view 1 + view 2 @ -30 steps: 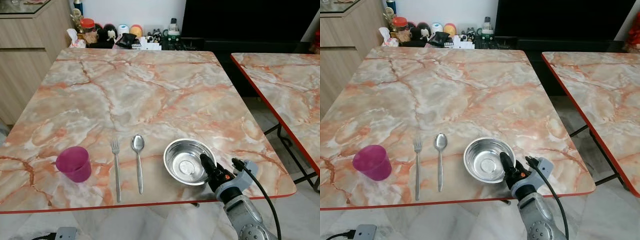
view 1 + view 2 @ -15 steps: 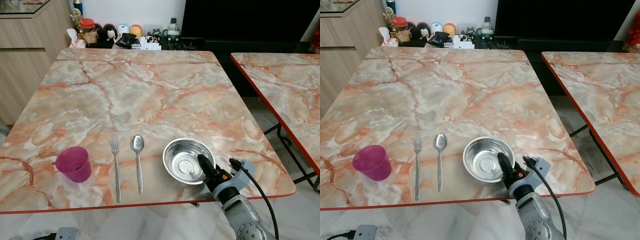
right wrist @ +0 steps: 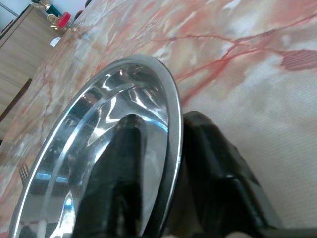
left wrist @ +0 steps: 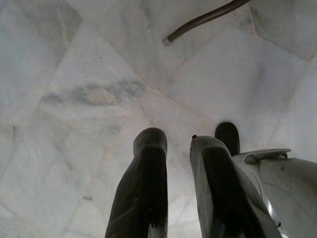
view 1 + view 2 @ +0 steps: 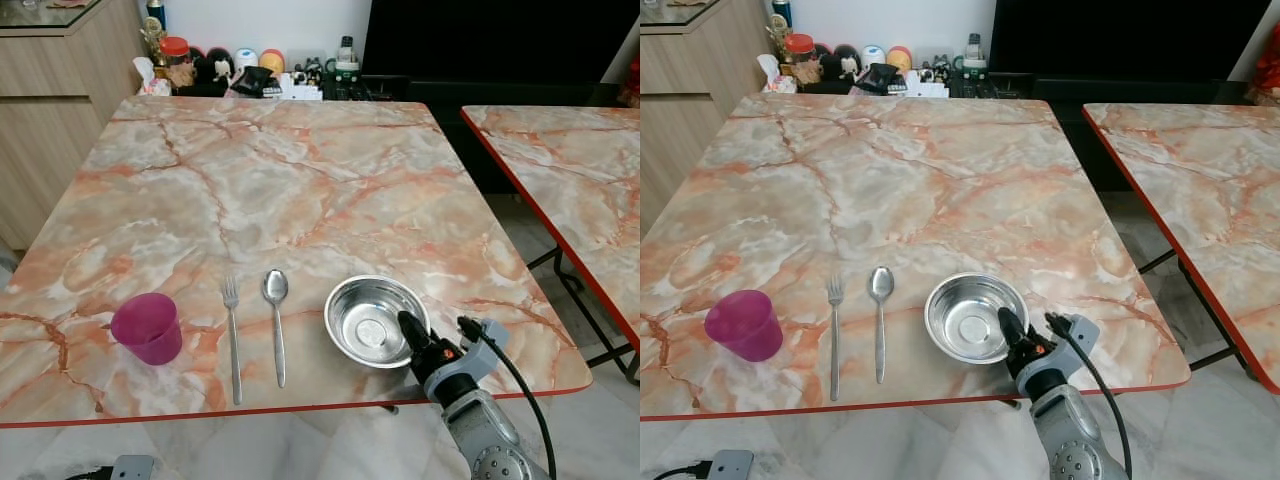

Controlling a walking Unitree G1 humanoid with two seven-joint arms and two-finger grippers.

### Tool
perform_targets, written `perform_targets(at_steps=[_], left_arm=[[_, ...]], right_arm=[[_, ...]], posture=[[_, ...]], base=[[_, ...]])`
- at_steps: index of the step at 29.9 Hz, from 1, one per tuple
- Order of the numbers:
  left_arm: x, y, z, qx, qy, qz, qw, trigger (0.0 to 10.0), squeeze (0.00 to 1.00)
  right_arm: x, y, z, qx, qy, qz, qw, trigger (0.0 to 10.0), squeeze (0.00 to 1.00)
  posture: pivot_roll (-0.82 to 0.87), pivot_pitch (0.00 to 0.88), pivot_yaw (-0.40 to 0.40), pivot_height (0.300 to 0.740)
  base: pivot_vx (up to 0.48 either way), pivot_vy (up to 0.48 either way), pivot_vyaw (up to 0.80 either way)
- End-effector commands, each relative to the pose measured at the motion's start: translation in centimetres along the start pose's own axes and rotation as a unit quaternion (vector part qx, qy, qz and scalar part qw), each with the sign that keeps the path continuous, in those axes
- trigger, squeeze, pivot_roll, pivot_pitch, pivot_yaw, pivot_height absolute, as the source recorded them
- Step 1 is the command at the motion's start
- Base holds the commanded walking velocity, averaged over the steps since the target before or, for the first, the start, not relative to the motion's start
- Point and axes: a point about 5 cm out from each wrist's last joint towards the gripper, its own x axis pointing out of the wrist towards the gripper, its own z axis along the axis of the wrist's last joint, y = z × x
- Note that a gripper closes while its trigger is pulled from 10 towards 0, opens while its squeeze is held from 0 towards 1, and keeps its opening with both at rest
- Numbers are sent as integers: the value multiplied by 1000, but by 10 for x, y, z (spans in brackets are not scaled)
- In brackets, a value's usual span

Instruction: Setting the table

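Note:
A steel bowl (image 5: 370, 322) sits near the front edge of the marble table (image 5: 300, 180). My right gripper (image 5: 408, 325) is open around the bowl's near right rim, one finger inside and one outside, seen close up in the right wrist view, where the gripper (image 3: 163, 124) straddles the rim (image 3: 99, 124). Left of the bowl lie a spoon (image 5: 276, 320) and a fork (image 5: 232, 340), side by side, handles toward me. A pink cup (image 5: 147, 327) stands upright further left. My left gripper (image 4: 178, 139) hangs over the floor, open, holding nothing.
A second marble table (image 5: 570, 170) stands to the right across a narrow gap. Jars and small items (image 5: 250, 70) crowd the wall behind the table. A wooden cabinet (image 5: 50, 80) is at the far left. A table leg (image 4: 208, 17) crosses the tiled floor.
The bowl and my right gripper have edged slightly to the left, toward the spoon. Everything else on the table lies as before.

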Motion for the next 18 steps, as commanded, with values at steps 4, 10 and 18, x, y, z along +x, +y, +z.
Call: perform_targets(at_steps=[4, 10, 18], left_arm=[[-1, 0, -5, 16, 13, -7, 1000, 10000, 0], [-1, -4, -4, 26, 14, -18, 999, 10000, 0], [-1, -5, -6, 31, 17, -22, 999, 10000, 0]], right_arm=[[1, -1, 2, -7, 1, -2, 1000, 0, 0], [1, -2, 3, -7, -3, -5, 1000, 0, 0], [2, -2, 2, -15, -10, -10, 1000, 0, 0]], posture=[[78, 156, -47, 740], [78, 155, -45, 740], [83, 156, -45, 740]], base=[[0, 0, 0], [0, 0, 0], [0, 0, 0]])
